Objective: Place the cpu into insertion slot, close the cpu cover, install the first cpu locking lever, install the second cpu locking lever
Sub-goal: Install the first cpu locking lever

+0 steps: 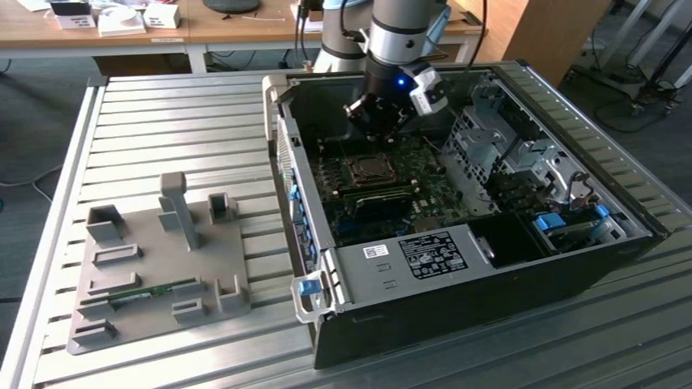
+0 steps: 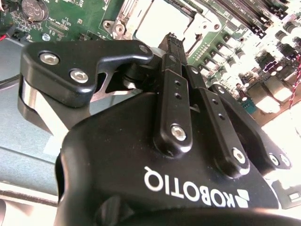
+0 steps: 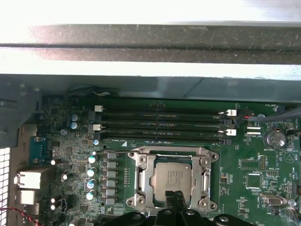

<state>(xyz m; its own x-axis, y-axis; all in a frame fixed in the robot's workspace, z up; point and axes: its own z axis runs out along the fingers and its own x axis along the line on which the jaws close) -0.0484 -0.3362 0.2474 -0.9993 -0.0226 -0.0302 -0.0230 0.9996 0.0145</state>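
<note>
The cpu (image 3: 173, 176), a pale silver-grey square, lies in the insertion slot (image 1: 368, 170) on the green board inside the open computer case. The silver cpu cover (image 3: 143, 176) lies flat around it, and the chip's face shows through the cut-out. My gripper (image 3: 177, 197) hangs just above the chip's near edge with its black fingers pressed together and nothing between them. In the second wrist view the gripper (image 2: 172, 40) points at the bright cpu (image 2: 157, 23). In the exterior view the gripper (image 1: 375, 130) hovers over the board just behind the socket.
Long black memory slots (image 3: 160, 123) run beside the socket, and a row of capacitors (image 3: 91, 179) stands on another side. The case wall (image 3: 141, 42) rises behind the board. A drive cage (image 1: 508, 154) fills the case's right. A grey fixture tray (image 1: 162, 259) sits on the table.
</note>
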